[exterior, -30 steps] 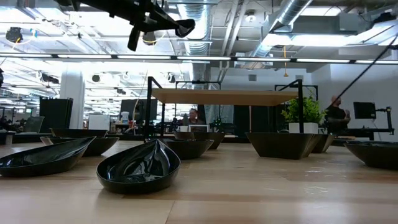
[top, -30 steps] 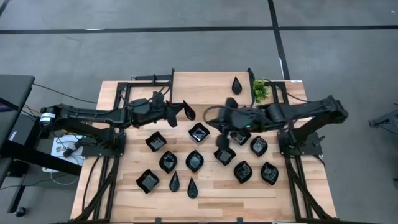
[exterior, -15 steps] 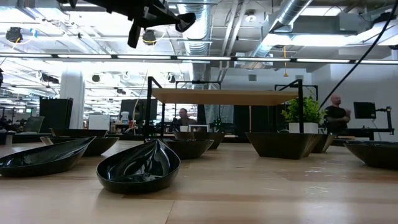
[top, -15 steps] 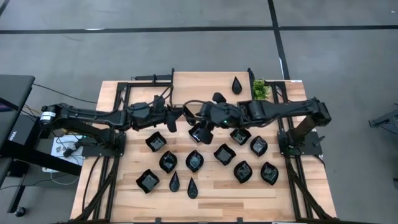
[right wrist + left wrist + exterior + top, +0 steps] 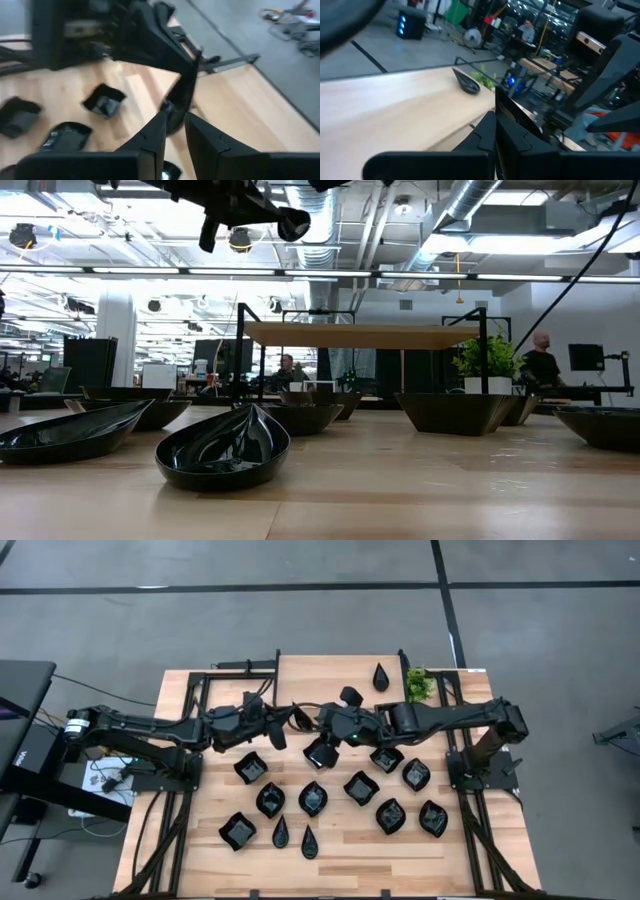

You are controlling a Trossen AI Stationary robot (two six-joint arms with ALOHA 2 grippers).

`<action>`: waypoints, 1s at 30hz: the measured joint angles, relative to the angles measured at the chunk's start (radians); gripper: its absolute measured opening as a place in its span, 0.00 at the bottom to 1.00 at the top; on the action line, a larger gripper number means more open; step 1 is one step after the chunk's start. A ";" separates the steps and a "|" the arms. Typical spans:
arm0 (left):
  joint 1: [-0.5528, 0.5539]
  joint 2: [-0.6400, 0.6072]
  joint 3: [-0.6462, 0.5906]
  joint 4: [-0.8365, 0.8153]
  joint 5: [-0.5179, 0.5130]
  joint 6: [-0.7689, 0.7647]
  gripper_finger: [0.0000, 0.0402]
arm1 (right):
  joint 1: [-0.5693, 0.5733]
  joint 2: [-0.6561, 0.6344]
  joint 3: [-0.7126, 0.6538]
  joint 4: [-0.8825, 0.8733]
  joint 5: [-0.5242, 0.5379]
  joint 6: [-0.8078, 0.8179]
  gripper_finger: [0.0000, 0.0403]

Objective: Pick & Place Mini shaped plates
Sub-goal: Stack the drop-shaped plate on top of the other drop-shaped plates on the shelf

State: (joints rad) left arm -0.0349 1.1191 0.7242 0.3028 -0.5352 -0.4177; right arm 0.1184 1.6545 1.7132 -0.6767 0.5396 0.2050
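Note:
My left gripper (image 5: 288,720) hangs over the table's far middle, shut on a small glossy black leaf-shaped plate (image 5: 300,718), which the low view shows high above the wood (image 5: 293,223). My right gripper (image 5: 318,723) has come in from the right and faces it. In the right wrist view its fingers (image 5: 175,132) stand a narrow gap apart on either side of the plate's lower end (image 5: 176,117). Several more black mini plates (image 5: 313,798) rest on the table's near half. My left gripper pinches the plate between its two fingers; the plate shows edge-on in the gap (image 5: 496,122). It comes level from the table's left, and the plate is lifted clear, standing on edge past the fingertips (image 5: 293,223). Whether my right gripper touches the plate, I cannot tell.
One drop-shaped plate (image 5: 380,675) lies at the far edge beside a small green plant (image 5: 418,685). A square plate (image 5: 318,752) sits right below the two grippers. Black frame rails (image 5: 195,710) run along both sides. People sit in the room beyond the table.
My right gripper has swung from above the plates right of the middle toward the table's left and far side, up to the plate that my left gripper holds. My left gripper and its plate have stayed about where they were.

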 joint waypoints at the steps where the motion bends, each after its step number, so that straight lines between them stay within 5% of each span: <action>1: 0.000 0.000 0.000 0.008 -0.011 0.016 0.01 | -0.002 0.008 0.003 0.019 0.012 -0.002 0.17; 10: 0.001 0.000 0.001 0.044 -0.057 0.081 0.01 | -0.009 0.028 0.002 0.049 0.129 -0.064 0.17; 30: 0.002 0.000 0.001 0.077 -0.087 0.129 0.01 | -0.037 0.036 0.002 0.168 0.115 -0.126 0.17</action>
State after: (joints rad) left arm -0.0330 1.1194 0.7250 0.3794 -0.6220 -0.2882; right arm 0.0819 1.6908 1.7149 -0.5084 0.6549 0.0788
